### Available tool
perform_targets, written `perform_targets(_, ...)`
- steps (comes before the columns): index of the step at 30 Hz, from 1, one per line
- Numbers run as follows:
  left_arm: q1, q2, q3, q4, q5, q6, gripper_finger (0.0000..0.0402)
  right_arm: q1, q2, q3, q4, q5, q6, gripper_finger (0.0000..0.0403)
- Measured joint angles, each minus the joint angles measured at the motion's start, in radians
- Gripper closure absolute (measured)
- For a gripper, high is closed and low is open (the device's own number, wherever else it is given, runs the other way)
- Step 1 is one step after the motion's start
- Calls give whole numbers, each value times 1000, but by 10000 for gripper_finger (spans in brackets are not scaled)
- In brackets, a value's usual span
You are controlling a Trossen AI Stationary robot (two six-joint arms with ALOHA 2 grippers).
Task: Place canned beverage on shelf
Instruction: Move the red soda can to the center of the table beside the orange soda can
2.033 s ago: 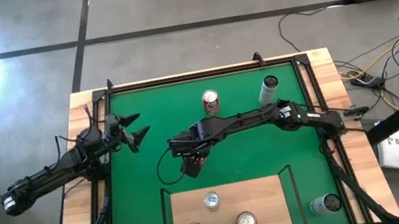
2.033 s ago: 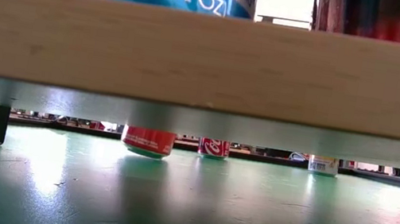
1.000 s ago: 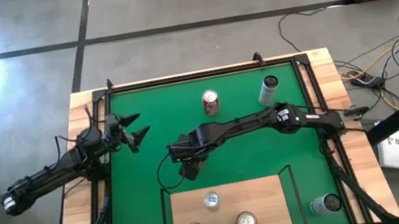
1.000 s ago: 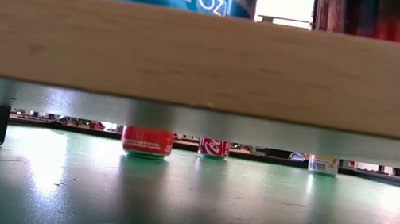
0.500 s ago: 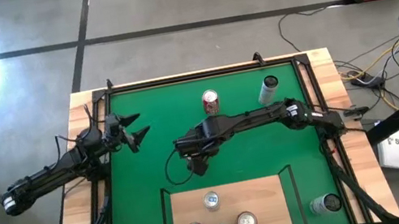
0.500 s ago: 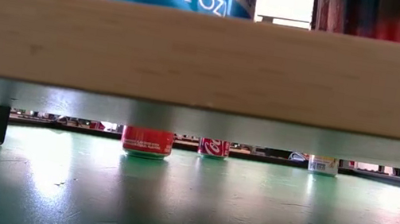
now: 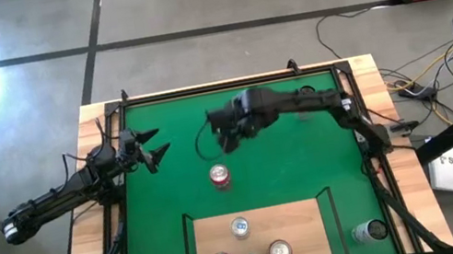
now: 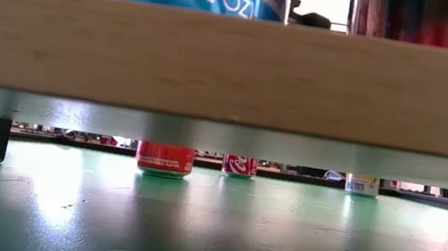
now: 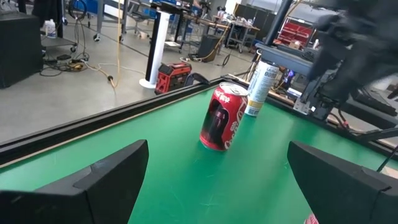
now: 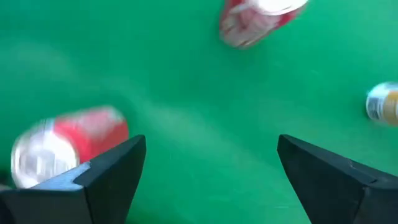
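Note:
A red can (image 7: pixel 219 177) stands upright on its base on the green mat (image 7: pixel 165 203), between the shelf and my right gripper; the low view shows it under the board (image 8: pixel 165 158). The shelf (image 7: pixel 305 225), a pale wood board with a black rail, lies at the near edge and bears several cans. My right gripper (image 7: pixel 226 136) hangs open above the mat, farther back than the red can, with nothing between its fingers (image 10: pixel 211 140). A second red can (image 9: pixel 224 115) and a white can (image 9: pixel 262 87) stand near the far edge. My left gripper (image 7: pixel 156 149) waits open at the mat's left side.
Another can (image 7: pixel 369 232) stands on the mat right of the shelf. Black rails (image 7: pixel 219 84) frame the mat. In the low view the shelf board (image 8: pixel 233 68) fills the upper picture. Bare mat lies between the two arms and left of the shelf.
My right gripper has drawn off the red can, risen and gone toward the table's far edge, rolling as it went. The red can stays upright on the mat just beyond the shelf.

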Motion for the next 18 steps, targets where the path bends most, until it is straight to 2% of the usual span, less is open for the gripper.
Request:
perform_targets(5,0,0,0,1,0,0,32,-76,-2,-7,3,-35,116,48)
perform_targets(13,0,0,0,1,0,0,32,-168,56,-10,28,-41,154,48)
perform_targets(18,0,0,0,1,0,0,32,-229,89,-10,45,-118,148,43)
